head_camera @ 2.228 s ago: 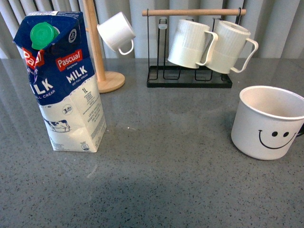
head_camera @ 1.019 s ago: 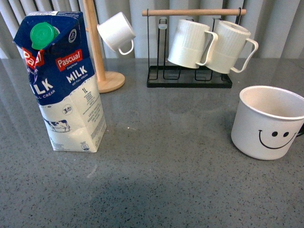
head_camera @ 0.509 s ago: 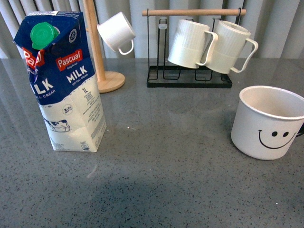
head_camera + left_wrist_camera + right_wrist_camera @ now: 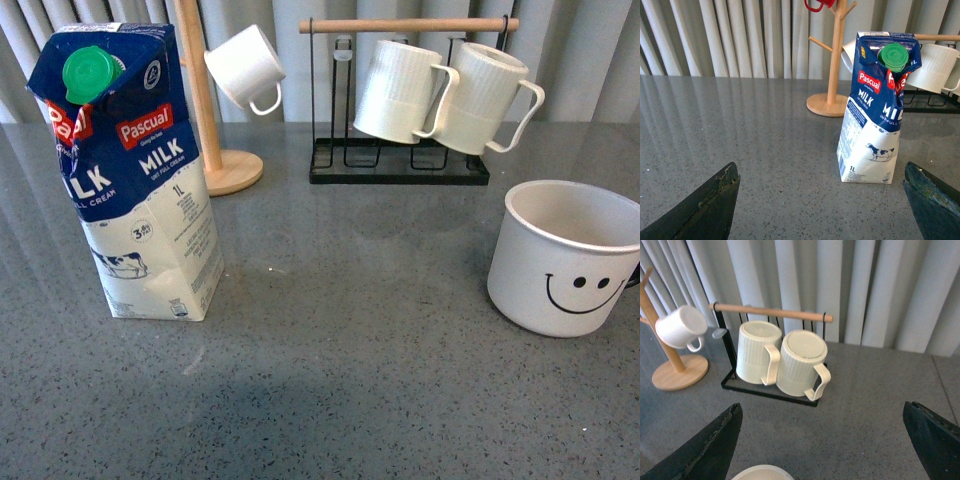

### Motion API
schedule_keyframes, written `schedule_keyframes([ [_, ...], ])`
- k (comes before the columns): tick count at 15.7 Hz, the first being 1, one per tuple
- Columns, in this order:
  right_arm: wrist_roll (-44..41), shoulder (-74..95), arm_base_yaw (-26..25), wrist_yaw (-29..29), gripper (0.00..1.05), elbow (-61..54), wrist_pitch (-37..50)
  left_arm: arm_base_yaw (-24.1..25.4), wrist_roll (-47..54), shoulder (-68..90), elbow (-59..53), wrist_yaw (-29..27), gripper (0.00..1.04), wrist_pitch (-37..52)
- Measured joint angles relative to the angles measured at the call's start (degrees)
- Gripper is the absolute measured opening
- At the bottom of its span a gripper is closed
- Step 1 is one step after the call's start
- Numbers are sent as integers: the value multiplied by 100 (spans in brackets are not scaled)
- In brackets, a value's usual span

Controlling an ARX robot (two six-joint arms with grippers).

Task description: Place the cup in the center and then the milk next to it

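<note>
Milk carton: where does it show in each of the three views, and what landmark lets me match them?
Front view: the milk carton stands upright at the left, close to the camera, in front of the wooden mug tree.
Left wrist view: the carton stands just in front of that mug tree.
Right wrist view: not in it.
Shared landmark: the wooden mug tree, which also shows in the right wrist view.

Tall milk carton (image 4: 135, 170): dark blue top, white bottom, red label, white lettering, black-and-white cow drawing, green round cap (image 4: 92, 73). Wide off-white enamel mug (image 4: 565, 260): black smiley face. Speckled dark grey tabletop (image 4: 340, 380). Two ribbed cream mugs (image 4: 400, 90) on a black wire rack (image 4: 400, 174) with a pale wood bar (image 4: 400, 26). Small plain white cup (image 4: 245, 67) on a light wooden mug tree (image 4: 200, 110).
</note>
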Motion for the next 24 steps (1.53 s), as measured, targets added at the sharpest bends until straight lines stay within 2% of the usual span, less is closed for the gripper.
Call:
schedule_keyframes([
  [4,-798,1095,-52,-695,98,1156,-1648,0,2,0,0,-2,98,0],
  [8,-1486,1657,-39,-710,98,1239,-2479,0,0,0,0,-2,98,0],
  [14,-2026,2236,98,-741,98,1569,-3195,0,2,0,0,0,98,-2],
  [19,-2363,2540,186,-573,97,1764,-3436,0,0,0,0,-2,98,0],
  [21,-2422,2568,188,-549,84,1764,-3353,0,2,0,0,0,98,-2],
  [24,-2463,2573,192,-551,53,1764,-3338,0,0,0,0,0,98,0],
])
